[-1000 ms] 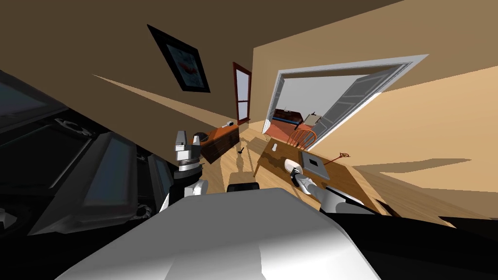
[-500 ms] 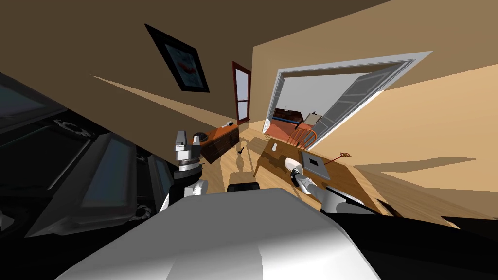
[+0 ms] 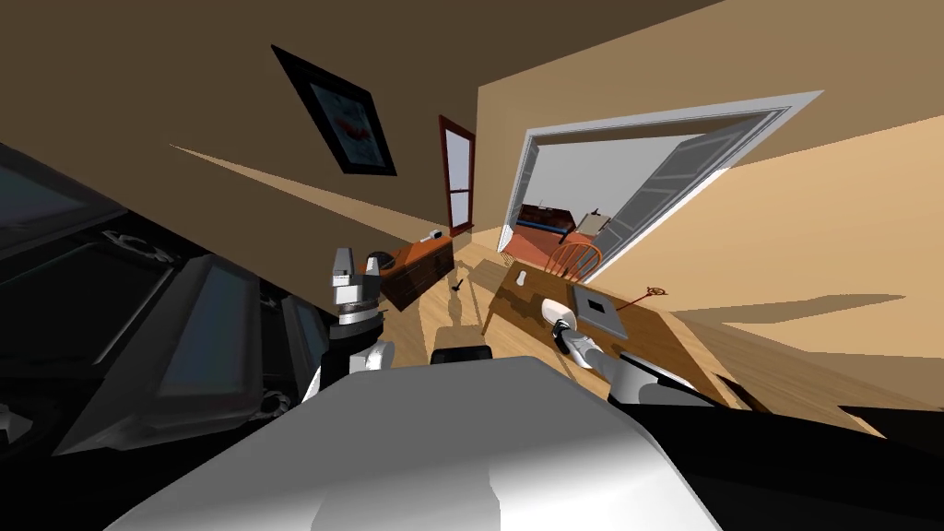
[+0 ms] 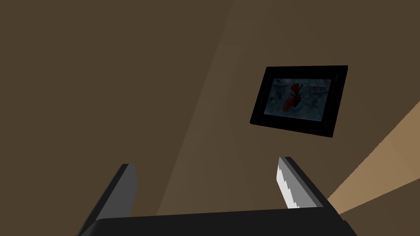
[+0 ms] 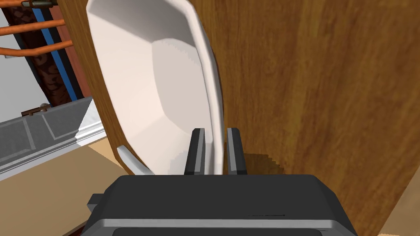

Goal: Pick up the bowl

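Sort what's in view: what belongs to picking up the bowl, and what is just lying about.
Job in hand:
- bowl, white
- right gripper, shut on its rim
- table under it

Lying about:
- grey slab on the table
- small white thing on the table
- chair beyond the table
- left gripper, open, raised, idle

A grey slab lies on the tabletop by its right edge. 1 orange chair stands at its far end.
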{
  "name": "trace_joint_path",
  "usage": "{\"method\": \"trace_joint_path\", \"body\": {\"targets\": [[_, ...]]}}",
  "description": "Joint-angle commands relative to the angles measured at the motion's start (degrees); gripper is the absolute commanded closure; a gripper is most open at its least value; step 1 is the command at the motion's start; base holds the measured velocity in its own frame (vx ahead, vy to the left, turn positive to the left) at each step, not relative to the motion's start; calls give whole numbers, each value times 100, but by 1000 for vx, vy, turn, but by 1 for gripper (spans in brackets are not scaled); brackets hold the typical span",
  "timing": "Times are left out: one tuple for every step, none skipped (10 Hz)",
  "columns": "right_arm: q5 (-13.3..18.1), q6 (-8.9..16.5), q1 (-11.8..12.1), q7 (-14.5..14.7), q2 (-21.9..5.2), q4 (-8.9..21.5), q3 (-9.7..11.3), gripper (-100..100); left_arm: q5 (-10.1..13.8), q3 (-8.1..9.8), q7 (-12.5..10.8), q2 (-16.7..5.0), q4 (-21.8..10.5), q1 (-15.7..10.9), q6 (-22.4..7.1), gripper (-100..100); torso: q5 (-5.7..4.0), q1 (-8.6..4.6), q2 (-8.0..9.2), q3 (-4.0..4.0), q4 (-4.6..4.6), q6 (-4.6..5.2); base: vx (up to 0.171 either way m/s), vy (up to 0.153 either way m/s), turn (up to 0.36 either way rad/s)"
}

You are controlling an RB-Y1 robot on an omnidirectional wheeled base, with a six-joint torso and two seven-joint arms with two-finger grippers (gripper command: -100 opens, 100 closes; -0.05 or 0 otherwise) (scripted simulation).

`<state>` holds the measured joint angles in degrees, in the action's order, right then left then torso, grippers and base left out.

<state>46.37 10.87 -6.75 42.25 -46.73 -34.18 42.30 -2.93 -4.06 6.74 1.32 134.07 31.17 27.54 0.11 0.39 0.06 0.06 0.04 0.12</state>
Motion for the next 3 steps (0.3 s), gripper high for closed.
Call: {"method": "trace_joint_path", "body": {"targets": [[-260, 48, 24, 116, -96, -146, 118, 100, 0, 0, 0, 0, 0, 0, 0, 0, 0, 0, 0, 0, 0, 0, -30, 59, -6], [-136, 8, 14, 43, -53, -75, 62, 100, 0, 0, 0, 0, 0, 0, 0, 0, 1, -7, 7, 5, 3, -1, -14, 20, -2], [-158, 14, 17, 61, -55, -88, 74, 0, 0, 0, 0, -1, 0, 0, 0, 0, 1, -19, 4, 4, 4, -1, -2, 6, -1]]}}
